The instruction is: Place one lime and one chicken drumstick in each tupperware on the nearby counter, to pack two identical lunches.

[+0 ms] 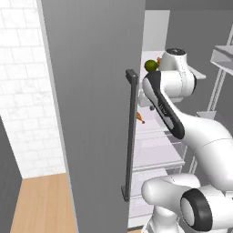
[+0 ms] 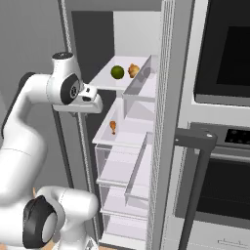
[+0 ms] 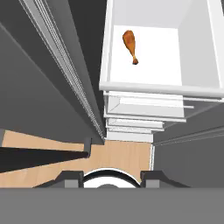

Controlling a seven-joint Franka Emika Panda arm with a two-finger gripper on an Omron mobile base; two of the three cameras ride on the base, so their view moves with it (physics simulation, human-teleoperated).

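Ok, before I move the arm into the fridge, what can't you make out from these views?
- Tool: in the left and right base views the arm's own wrist hides its fingers; open or shut unclear.
- Upper drumstick: left base view, mostly behind the arm beside the lime.
- Lower drumstick: left base view, partly behind the fridge door.
- Second lime, tupperware, counter: nothing here tells where they are.

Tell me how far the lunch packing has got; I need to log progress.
Done: the fridge door stands open. In hand: nothing; the gripper is open, outside the shelf with one chicken drumstick. Left: a lime and another drumstick sit on the upper shelf, unpicked. So packing itself seems not yet begun.
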